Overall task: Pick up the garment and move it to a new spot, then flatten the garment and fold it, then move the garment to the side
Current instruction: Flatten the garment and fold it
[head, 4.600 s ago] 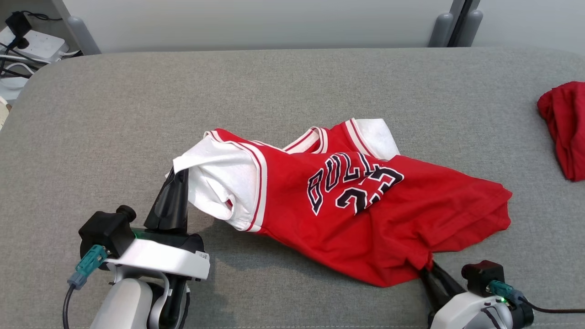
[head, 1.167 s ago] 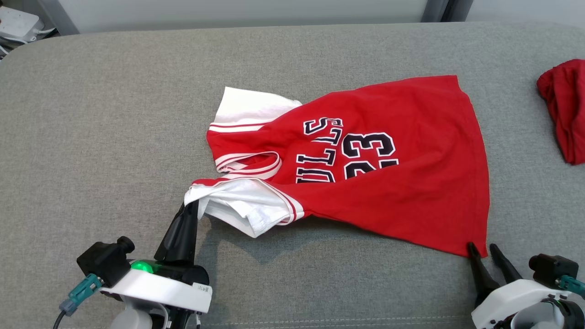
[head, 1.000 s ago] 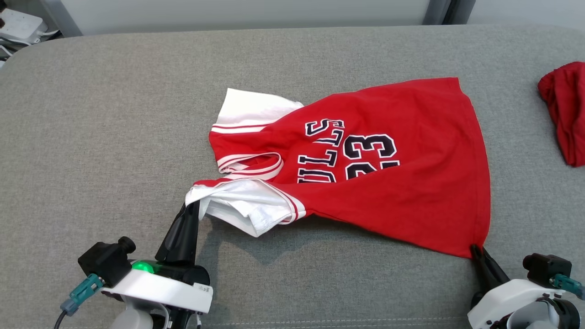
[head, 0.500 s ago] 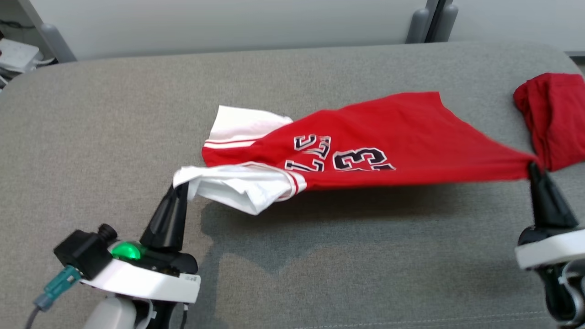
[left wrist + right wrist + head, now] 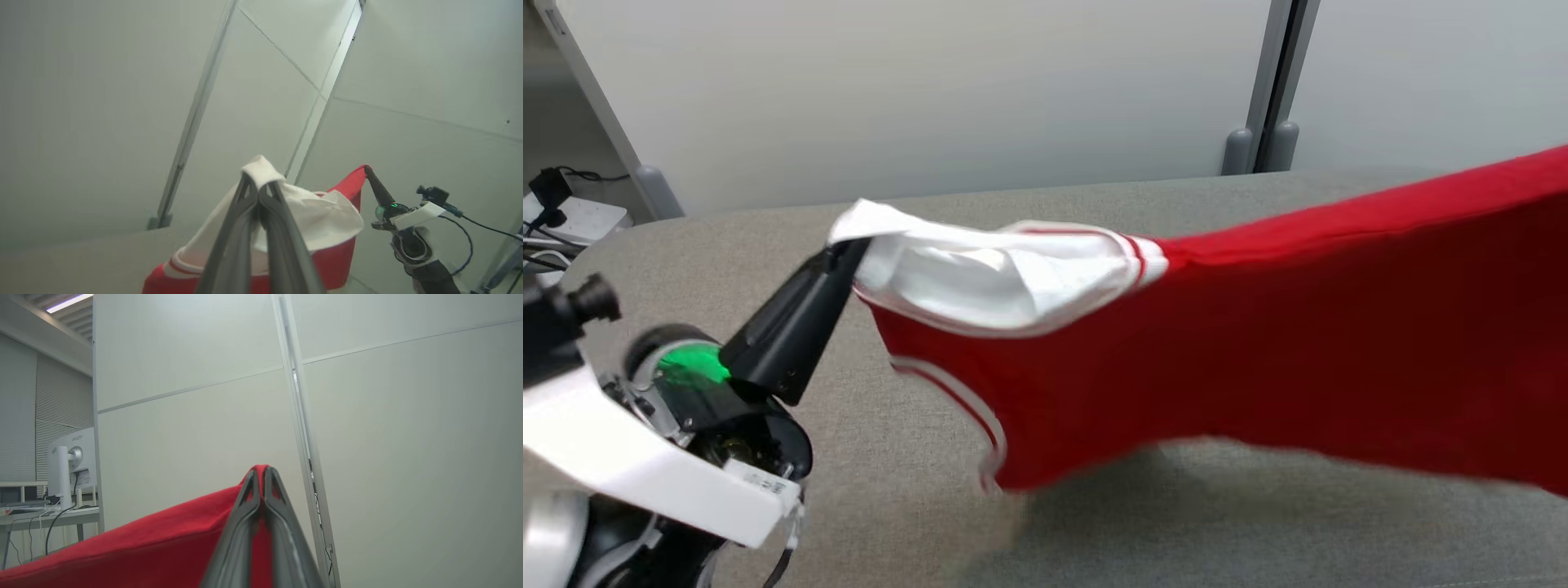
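Note:
The garment [image 5: 1258,351] is a red jersey with white sleeves, hanging stretched in the air above the grey surface [image 5: 915,457]. My left gripper [image 5: 845,249] is shut on its white sleeve corner at the left of the head view. The left wrist view has that gripper [image 5: 259,179] pinching the white cloth of the garment [image 5: 318,220], and further right my right gripper [image 5: 366,169] shut on a red corner. In the right wrist view my right gripper [image 5: 260,473] clamps the red hem of the garment [image 5: 143,547].
A pale partition wall [image 5: 931,98] with a grey post [image 5: 1278,73] stands behind the surface. A power strip and cables [image 5: 564,220] lie at the far left. A monitor on a desk [image 5: 69,465] appears in the right wrist view.
Both grippers have risen and lifted the garment off the surface, so it hangs stretched between them. The head camera has tilted up; the red cloth heap at the right is hidden behind the garment.

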{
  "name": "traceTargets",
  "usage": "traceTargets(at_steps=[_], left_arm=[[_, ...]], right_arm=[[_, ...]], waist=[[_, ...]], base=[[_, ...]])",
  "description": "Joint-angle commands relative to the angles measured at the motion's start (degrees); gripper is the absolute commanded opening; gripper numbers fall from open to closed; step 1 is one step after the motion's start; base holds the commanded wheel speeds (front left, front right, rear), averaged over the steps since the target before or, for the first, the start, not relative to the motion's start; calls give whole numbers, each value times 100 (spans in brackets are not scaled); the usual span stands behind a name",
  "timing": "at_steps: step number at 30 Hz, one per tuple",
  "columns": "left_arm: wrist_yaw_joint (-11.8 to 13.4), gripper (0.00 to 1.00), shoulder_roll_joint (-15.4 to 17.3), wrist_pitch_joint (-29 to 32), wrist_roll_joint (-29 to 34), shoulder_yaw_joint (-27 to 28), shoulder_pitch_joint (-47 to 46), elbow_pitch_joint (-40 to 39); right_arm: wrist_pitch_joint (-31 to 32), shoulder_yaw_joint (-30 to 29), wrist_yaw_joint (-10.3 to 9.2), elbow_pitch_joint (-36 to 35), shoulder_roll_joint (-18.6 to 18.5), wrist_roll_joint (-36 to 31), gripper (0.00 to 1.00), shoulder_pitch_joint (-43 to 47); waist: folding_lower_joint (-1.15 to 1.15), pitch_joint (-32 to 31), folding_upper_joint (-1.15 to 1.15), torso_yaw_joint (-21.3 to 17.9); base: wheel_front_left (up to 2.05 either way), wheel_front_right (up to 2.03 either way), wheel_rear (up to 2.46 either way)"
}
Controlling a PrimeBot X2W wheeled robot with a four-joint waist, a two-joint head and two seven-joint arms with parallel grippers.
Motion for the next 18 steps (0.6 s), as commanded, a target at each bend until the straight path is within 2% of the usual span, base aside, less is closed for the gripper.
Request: traceTargets(at_steps=[1,3,6,7,9,11,12,14,16,18], left_arm=[[458,0,117,470,-749,309,-255,-344],[1190,0,-71,1043,-1867,406,-198,-497],[2229,0,-284,1576,-2958,554,-167,-130],[2435,0,-324,1625,-3102,616,-264,122],[2635,0,-405,1538,-3123,722,-677,838],[2545,0,-437,1291,-2824,710,-1437,1784],[2371,0,-457,1113,-2609,680,-1936,2309],[1804,0,-655,547,-2289,789,-3054,3329],[1158,0,-937,-57,-2176,1003,-4151,4186],[597,0,-1076,-314,-2143,1066,-4933,4887]], right_arm=[[315,-145,0,-427,-144,210,0,53],[800,-342,0,-685,-38,446,0,153],[1492,-340,0,-499,254,509,0,118],[1665,-247,0,-325,385,530,0,-33],[1930,-4,0,253,633,453,0,-580],[2100,281,0,1083,825,195,0,-1454],[2122,429,0,1554,948,76,0,-2027],[1775,723,0,2451,1086,-278,0,-3304],[1124,806,0,3286,1132,-530,0,-4462],[657,982,0,4093,1066,-799,0,-5261]], waist=[[0,-35,0,15],[0,-17,0,40],[0,114,0,114],[0,174,0,142],[0,287,0,186],[0,385,0,232],[0,428,0,240],[0,476,0,239],[0,573,0,294],[0,662,0,337]], base=[[0,0,0],[0,0,0],[0,0,0],[0,0,0],[0,0,0],[0,0,0],[0,0,0],[0,0,0],[0,0,0],[0,0,0]])
